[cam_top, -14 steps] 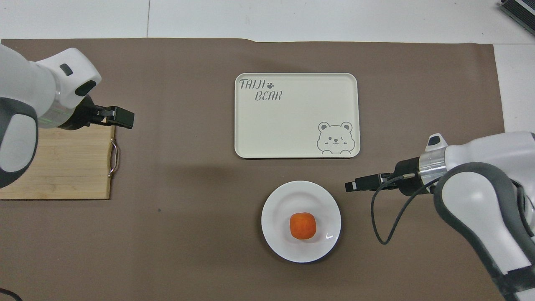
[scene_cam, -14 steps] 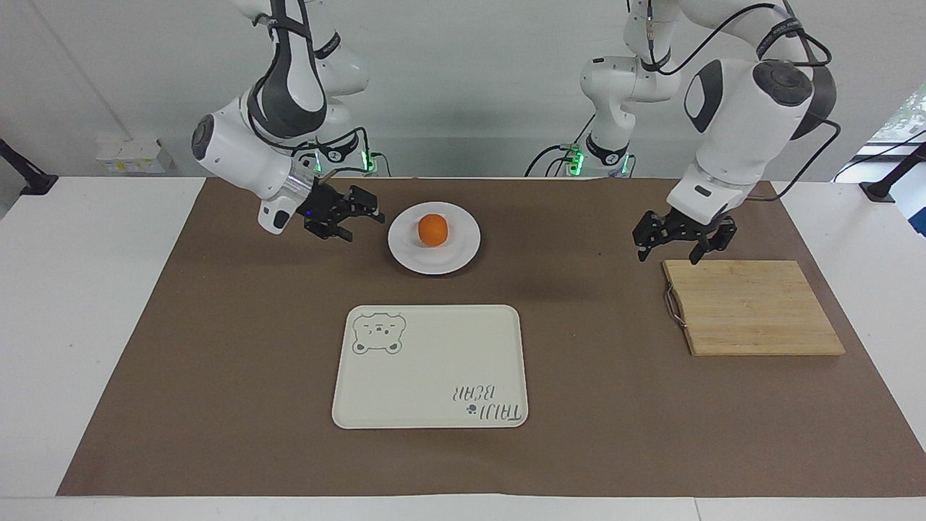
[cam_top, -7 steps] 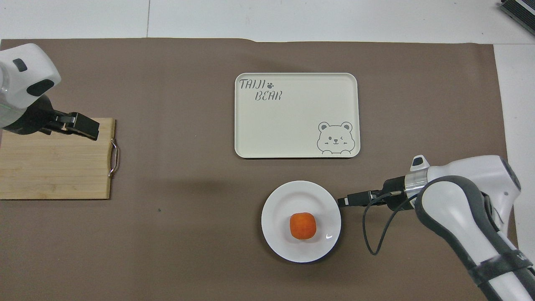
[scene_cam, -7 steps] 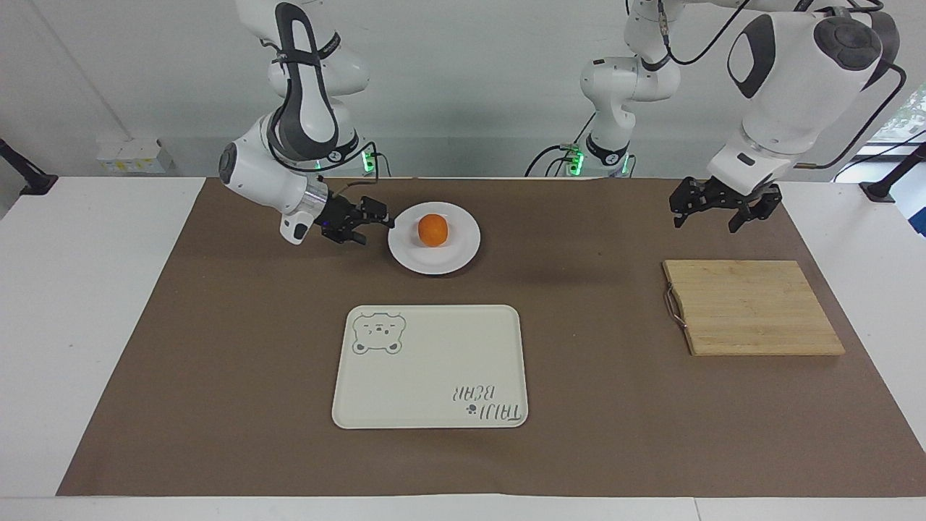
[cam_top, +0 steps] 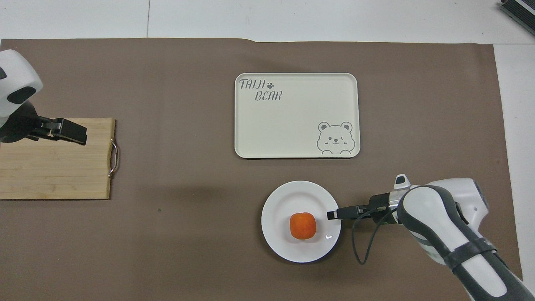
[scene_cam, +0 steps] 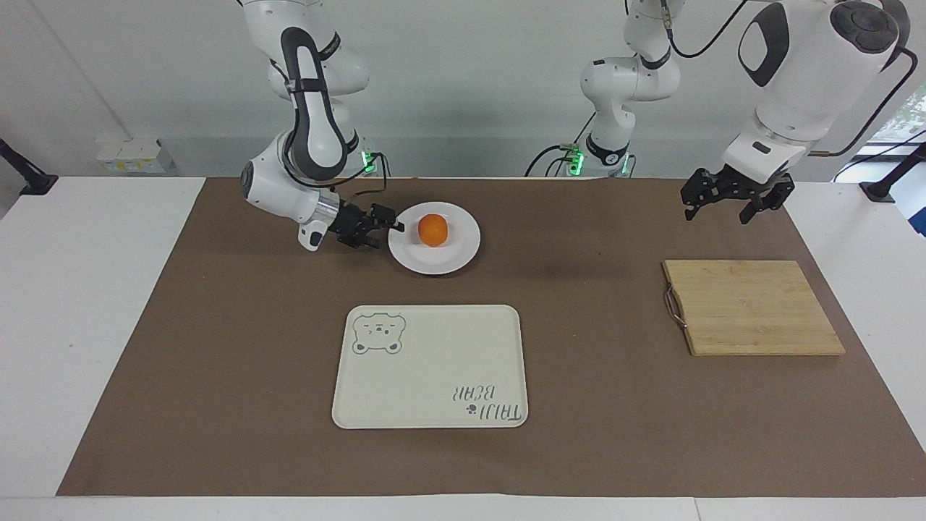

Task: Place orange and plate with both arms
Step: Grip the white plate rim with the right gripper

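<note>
facing view, read from its left edge across: the right gripper has dropped low and slid in toward the plate over the last second, and its fingertips now sit at the plate's nine o'clock rim, jaws spread wide with nothing between them; whether they touch the rim cannot be told. the orange rests in the plate's well, a little toward twelve o'clock, untouched. the plate itself has not shifted; it lies nearer to the robots than the cream tray, which sits at the plate's six o'clock in this view. further across, the left gripper has risen a little higher above the wooden board and pulled back toward its base, and now hangs at the board's twelve o'clock, fingers wide and empty. overhead, the same reach shows the right gripper at the plate's three o'clock edge, the orange just clear of it. my reading is that the right arm is lining up a rim grasp on the plate while the left arm waits, so nothing has been placed yet.
</note>
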Available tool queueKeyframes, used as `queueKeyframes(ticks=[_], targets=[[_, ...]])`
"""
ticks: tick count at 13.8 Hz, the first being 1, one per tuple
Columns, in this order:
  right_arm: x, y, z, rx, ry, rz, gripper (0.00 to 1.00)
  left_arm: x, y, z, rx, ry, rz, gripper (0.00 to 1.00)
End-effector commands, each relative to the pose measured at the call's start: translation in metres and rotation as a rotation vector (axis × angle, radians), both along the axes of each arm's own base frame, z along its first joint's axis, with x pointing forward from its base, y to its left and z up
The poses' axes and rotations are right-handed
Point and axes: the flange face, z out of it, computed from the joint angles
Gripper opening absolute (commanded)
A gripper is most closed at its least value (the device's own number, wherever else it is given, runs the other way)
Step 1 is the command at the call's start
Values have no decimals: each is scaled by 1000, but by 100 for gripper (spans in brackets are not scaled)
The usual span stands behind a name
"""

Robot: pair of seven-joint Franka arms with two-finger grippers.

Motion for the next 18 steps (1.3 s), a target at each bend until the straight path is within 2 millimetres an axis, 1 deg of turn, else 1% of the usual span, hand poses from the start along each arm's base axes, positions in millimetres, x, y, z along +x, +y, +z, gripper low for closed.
queueKeyframes(ticks=[1, 2, 5, 6, 8, 9, 10, 12, 13, 14, 16, 18], targets=[[-10, 12, -11, 25, -2, -30, 100, -10, 2, 3, 5, -22, 3, 100], [-12, 21, -11, 27, -6, -27, 100, -12, 2, 7, 5, -31, 5, 100], [-14, 22, -12, 26, -4, -31, 100, -25, 3, 8, 3, -43, 12, 100], [-14, 22, -12, 26, -4, -31, 97, -26, 3, 8, 3, -49, 14, 100], [-14, 21, -13, 25, 2, -39, 40, -24, 2, 9, -1, -57, 41, 100], [-14, 20, -13, 25, 4, -43, 26, -23, 2, 9, -4, -55, 43, 100], [-14, 19, -13, 24, 5, -45, 18, -24, 0, 9, -3, -52, 39, 100], [-14, 19, -13, 24, 8, -50, 6, -24, -2, 9, -3, -49, 34, 100], [-14, 19, -13, 24, 14, -53, 1, -25, -3, 8, -3, -43, 27, 100], [-13, 16, -13, 24, 16, -61, 0, -25, -3, 8, -3, -43, 28, 100], [-14, 16, -14, 24, 19, -61, 0, -24, 3, 10, -3, -46, 40, 100], [-11, 16, -13, 34, -22, -35, 0, -24, 7, 10, -1, -48, 48, 100]])
